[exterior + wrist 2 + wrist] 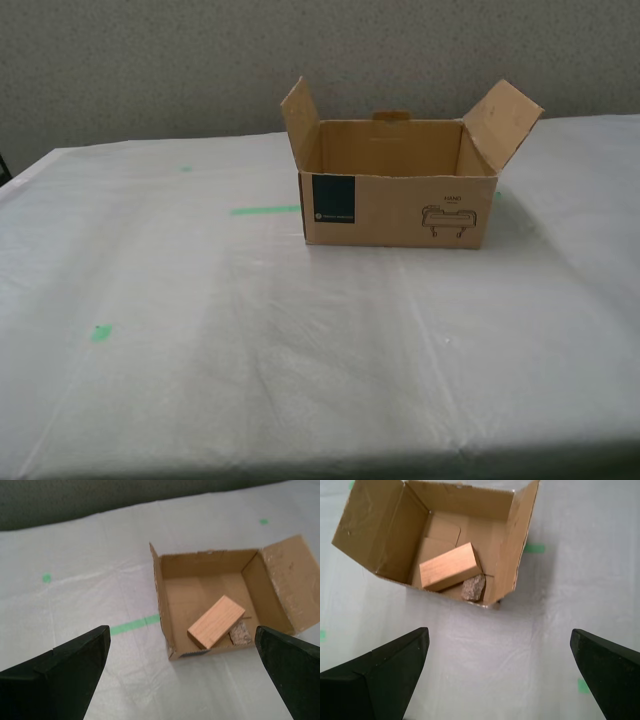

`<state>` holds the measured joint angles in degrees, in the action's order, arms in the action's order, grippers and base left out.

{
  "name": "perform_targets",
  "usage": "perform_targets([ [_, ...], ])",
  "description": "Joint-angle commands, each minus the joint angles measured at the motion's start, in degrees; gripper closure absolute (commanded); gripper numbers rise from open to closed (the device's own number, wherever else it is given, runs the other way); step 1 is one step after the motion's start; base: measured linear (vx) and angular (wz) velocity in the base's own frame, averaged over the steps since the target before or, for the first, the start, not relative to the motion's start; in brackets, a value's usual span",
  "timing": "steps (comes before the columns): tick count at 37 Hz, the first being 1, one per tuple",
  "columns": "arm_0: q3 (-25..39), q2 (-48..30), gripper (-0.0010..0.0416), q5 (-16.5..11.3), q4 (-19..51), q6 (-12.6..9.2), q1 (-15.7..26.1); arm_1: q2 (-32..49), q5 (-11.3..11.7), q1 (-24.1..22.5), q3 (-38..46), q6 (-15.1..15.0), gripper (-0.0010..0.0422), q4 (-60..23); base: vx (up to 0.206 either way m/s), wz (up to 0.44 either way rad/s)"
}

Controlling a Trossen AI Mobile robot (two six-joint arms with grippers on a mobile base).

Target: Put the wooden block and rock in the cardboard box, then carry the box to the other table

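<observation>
Cardboard box (395, 205) stands open on our counter (300, 370), brown and corrugated, its flaps upright or splayed outward, a dark navy label and a small line drawing on the face toward the exterior view. Inside it, the wooden block (450, 566) lies tilted, a pale tan slab with one end propped on the rock (473, 587), a small rough beige-pink lump tucked against the box wall. Both wrist views show the pair touching in the same corner region of the box floor.

Our counter is covered by a wrinkled, glossy greyish-white sheet with green tape marks (264, 210); one strip lies just beside the box on the exterior view's left. Wide bare sheet surrounds the box on every visible side, and the counter's near edge runs along the bottom of the exterior view, well apart from the box.

Our first hand (499, 675) hangs above and apart from the box, fingers (380, 680) spread wide, holding nothing. Our second hand (182, 680) likewise hovers over the box from its other side, fingers (65, 680) spread and empty.
</observation>
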<state>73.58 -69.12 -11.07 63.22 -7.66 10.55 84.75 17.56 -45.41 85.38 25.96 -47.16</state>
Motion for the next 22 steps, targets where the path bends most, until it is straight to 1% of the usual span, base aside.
perform_targets([
  [1, -2.80, 2.12, 0.0012, 0.13, -1.25, -0.31, 0.04, -1.18, 0.44, -0.13, -4.72, 0.68, 0.0016, 1.75, 0.000, 0.000],
  [4, -5.05, 3.56, 0.0012, 0.13, -2.60, -0.37, 0.07, -2.86, 0.42, -0.13, -9.84, 0.70, 0.0016, 5.09, 0.000, 0.000],
  [7, -7.06, 4.50, 0.0011, 0.13, -3.93, -0.42, 0.09, -5.07, 0.35, -0.13, -15.65, 0.66, 0.0016, 10.14, 0.000, 0.000],
  [14, -10.60, 5.60, 0.0012, 0.13, -5.35, -0.52, 0.15, -10.54, -0.72, -0.11, -27.30, 1.16, 0.0016, 20.94, 0.000, 0.000],
  [17, -11.54, 5.68, 0.0012, 0.11, -5.35, -0.52, 0.17, -11.98, -1.16, -0.11, -29.90, 1.11, 0.0016, 23.12, 0.000, 0.000],
  [22, -12.57, 5.68, 0.0012, 0.11, -5.33, -0.55, 0.20, -12.90, -1.14, -0.09, -31.12, 1.03, 0.0016, 22.91, 0.000, 0.000],
])
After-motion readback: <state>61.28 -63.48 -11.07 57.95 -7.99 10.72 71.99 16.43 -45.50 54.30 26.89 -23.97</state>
